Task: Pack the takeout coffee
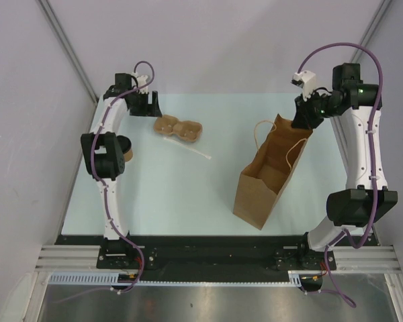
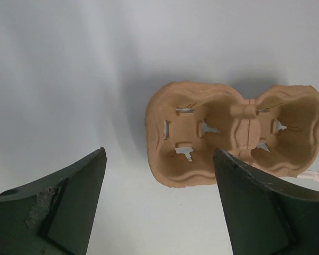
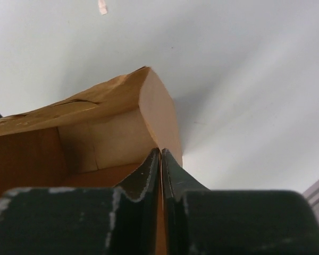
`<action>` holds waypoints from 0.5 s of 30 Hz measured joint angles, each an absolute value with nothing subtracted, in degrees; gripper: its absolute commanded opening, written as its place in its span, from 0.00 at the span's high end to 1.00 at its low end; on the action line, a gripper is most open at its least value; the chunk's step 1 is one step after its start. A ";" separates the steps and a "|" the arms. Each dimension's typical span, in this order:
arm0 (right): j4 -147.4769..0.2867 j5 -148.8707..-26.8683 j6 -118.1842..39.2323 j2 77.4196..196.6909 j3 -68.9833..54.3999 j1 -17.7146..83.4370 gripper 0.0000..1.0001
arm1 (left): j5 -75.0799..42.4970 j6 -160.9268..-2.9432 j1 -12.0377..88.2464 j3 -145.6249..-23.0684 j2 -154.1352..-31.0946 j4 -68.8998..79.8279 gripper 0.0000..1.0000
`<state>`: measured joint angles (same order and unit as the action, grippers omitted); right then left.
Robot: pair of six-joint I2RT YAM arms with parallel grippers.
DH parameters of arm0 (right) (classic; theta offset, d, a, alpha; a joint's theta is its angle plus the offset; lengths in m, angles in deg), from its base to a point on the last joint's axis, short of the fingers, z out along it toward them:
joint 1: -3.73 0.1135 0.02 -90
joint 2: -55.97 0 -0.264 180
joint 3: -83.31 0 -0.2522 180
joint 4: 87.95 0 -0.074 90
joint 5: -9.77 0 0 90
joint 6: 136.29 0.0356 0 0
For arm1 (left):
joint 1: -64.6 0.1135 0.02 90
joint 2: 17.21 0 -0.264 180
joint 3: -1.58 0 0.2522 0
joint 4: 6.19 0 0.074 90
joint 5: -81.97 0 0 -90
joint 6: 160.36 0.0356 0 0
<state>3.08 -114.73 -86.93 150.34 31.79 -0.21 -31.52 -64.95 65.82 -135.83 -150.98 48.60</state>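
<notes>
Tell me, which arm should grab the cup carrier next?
Left, probably: the left claw is open beside the pulp cup carrier, while the right claw is shut on the rim of the paper bag.

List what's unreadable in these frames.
1. Top view: takeout coffee mostly hidden under the left arm; lid and pose unclear.
2. Right wrist: paper bag floor blocked by the right gripper pinching its rim.
3. Left wrist: pulp carrier near corner covered by a finger.
4. Top view: thin white stick too small to identify.
</notes>
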 measured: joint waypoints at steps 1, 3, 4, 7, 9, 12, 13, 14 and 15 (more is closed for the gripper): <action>3.00 -114.88 -87.15 150.19 31.44 0.18 0.99 | -31.58 -65.01 65.99 -135.83 -151.25 48.32 0.16; 2.84 -115.19 -87.46 149.53 30.35 1.21 1.00 | -31.82 -65.43 66.14 -135.88 -151.92 47.69 0.21; 2.49 -115.23 -87.48 149.07 29.74 1.89 1.00 | -32.06 -65.54 66.17 -135.96 -152.25 47.38 0.23; 1.88 -115.23 -87.41 148.40 29.23 3.05 1.00 | -33.22 -66.13 66.17 -136.16 -153.74 46.59 0.29; 1.71 -115.23 -87.20 148.31 29.23 3.55 1.00 | -34.03 -66.50 66.17 -136.16 -154.68 46.46 0.33; 1.25 -115.19 -86.65 148.31 29.23 3.57 1.00 | -35.19 -67.00 66.17 -136.16 -156.12 46.68 0.35; 1.12 -115.19 -86.43 148.31 29.23 3.57 1.00 | -35.49 -67.11 66.17 -136.16 -156.43 46.77 0.37; 0.96 -115.19 -85.99 148.31 29.23 3.55 1.00 | -35.89 -67.35 66.17 -136.16 -156.71 46.79 0.40; 0.83 -115.19 -85.69 148.31 29.25 3.53 1.00 | -36.15 -67.42 66.17 -136.16 -156.84 46.81 0.46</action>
